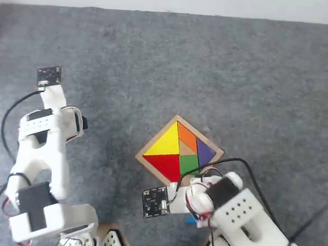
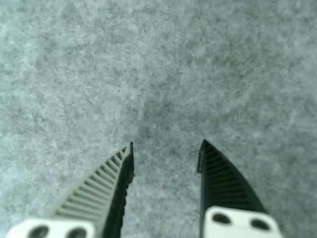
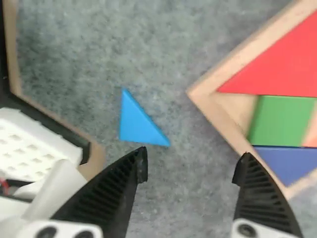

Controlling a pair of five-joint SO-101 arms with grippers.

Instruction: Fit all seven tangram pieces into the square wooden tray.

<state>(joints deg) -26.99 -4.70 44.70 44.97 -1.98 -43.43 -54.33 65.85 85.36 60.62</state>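
Soft, diffuse overhead light, moderately bright. High view: grey desk (image 1: 240,66) evenly lit, the pale strip along its far edge washed out, faint soft shadows beside the arms (image 1: 40,149). Left wrist view: a dim shadow patch on the felt just ahead of the left gripper (image 2: 167,145). Right wrist view: thin soft shadow along the tray (image 3: 208,101) rim — pieces (image 3: 277,64) look matte, colours bright.

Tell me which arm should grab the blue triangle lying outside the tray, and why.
Right. The right gripper, open, hangs just beside the blue triangle, next to the wooden tray corner. The left gripper, also open, is over bare grey carpet, well away from the tray.
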